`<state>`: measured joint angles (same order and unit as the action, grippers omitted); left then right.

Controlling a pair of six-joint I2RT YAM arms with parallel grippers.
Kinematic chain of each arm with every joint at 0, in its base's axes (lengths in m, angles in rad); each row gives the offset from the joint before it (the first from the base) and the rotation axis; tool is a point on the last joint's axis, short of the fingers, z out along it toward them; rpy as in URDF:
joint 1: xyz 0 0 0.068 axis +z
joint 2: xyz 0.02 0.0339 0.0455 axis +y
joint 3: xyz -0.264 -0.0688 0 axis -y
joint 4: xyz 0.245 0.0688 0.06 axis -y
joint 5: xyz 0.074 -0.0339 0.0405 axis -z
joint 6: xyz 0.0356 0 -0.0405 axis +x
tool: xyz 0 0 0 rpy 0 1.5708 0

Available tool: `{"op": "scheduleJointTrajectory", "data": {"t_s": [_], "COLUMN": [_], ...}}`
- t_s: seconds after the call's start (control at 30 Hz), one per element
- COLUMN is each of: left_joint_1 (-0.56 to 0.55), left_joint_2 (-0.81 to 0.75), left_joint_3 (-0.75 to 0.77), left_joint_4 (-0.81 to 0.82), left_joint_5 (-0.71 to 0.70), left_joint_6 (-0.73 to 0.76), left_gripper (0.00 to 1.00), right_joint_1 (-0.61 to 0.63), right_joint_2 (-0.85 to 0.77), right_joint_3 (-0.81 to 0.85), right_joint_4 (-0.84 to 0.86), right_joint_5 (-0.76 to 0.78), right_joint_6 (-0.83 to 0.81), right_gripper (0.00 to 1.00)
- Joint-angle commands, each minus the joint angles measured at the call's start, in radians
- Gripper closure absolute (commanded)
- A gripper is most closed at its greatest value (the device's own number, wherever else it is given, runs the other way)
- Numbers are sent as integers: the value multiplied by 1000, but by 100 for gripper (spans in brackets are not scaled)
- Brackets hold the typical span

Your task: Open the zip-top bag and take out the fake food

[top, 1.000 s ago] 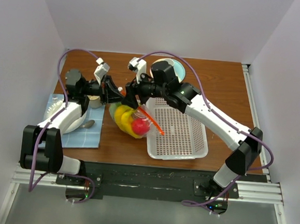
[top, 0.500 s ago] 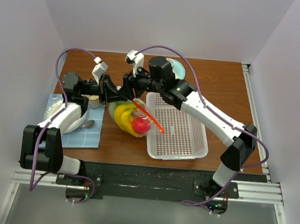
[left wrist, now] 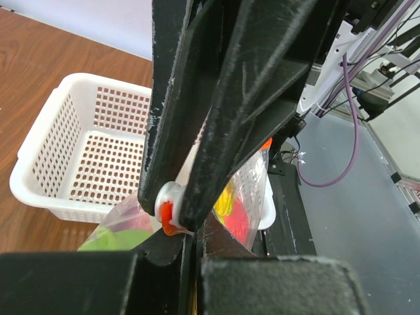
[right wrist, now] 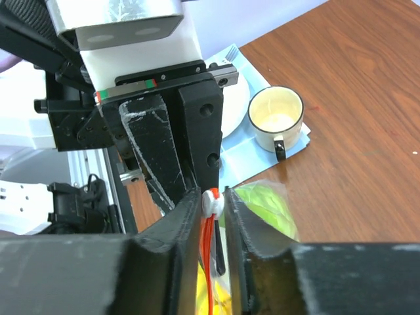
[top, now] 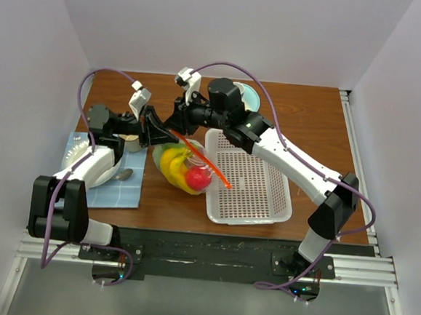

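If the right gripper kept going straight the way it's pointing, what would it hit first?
The left gripper, directly ahead and seemingly almost touching; both sets of jaws pinch the zip-top bag.

A cup (right wrist: 276,117) stands on a blue mat (right wrist: 237,164). Below and left of the cup, the right gripper (right wrist: 212,205) pinches the white slider (right wrist: 211,197) on the zip-top bag (right wrist: 275,220), green fake food (right wrist: 259,200) inside; the black fingers (right wrist: 197,131) of the left gripper (right wrist: 187,180) meet the slider there too
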<state>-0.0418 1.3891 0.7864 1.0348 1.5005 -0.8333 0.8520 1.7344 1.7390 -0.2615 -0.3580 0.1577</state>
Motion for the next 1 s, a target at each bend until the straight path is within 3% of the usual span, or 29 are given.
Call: {"op": "scheduleJointTrajectory", "data": {"t_s": [0.0,0.17,0.43,0.97], "left_joint_1": [-4,-4,-3,2], "left_joint_2": [-25,-21,14,65], "left_joint_3": [-10,-13,-15,22], "left_joint_4": [113,131,260,430], "left_joint_5": [208,208,208,207], "left_joint_6": [-50,-67,-176,-328], "left_gripper": [96,96,96,96], "right_joint_1": [-4,-5,-4,-5], "right_joint_2": [16,13,-58,-297], "right_joint_3": [21,10,-59,-392], "right_joint_4": [45,36,12,10], "right_joint_5": [-9,1,42,108], "right_joint_6": [22,31,14,32], "right_gripper": [86,100,100,100]}}
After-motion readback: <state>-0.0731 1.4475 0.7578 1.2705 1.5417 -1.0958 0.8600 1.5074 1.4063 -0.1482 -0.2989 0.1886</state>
